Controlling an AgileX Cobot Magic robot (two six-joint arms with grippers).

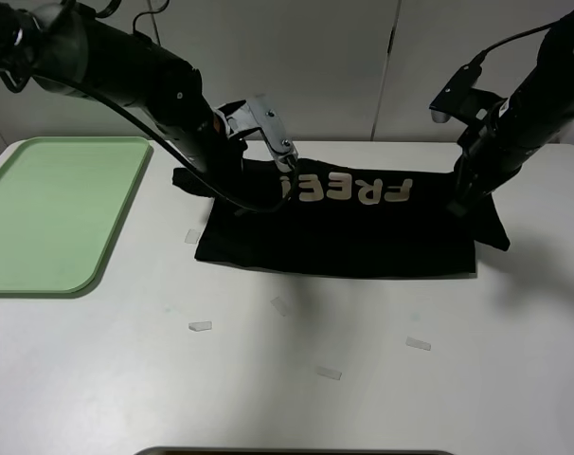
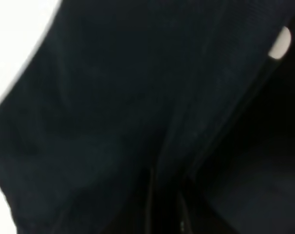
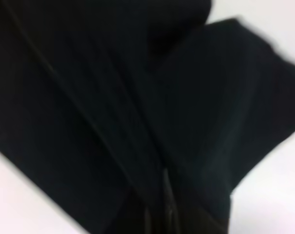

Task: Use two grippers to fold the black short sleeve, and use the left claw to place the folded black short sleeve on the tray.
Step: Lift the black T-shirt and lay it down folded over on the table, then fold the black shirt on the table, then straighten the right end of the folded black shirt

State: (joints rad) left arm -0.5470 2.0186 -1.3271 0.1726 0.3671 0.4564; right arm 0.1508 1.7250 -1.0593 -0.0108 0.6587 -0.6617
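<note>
The black short sleeve (image 1: pixel 344 227) lies across the back middle of the white table, with pale mirrored letters (image 1: pixel 363 191) showing on its upper layer. My left gripper (image 1: pixel 232 185) is raised at its left end, and my right gripper (image 1: pixel 460 201) is at its right end. In the left wrist view, dark fabric (image 2: pixel 118 107) fills the frame and runs between the shut fingers (image 2: pixel 150 204). In the right wrist view, fabric (image 3: pixel 138 97) likewise gathers into the shut fingers (image 3: pixel 164 195). The green tray (image 1: pixel 50 218) lies at the left edge of the table, apart from the shirt.
Several small clear tape pieces lie on the table in front of the shirt, among them one at front left (image 1: pixel 200 326), one at the front centre (image 1: pixel 329 373) and one at front right (image 1: pixel 418 343). A white wall stands behind the table.
</note>
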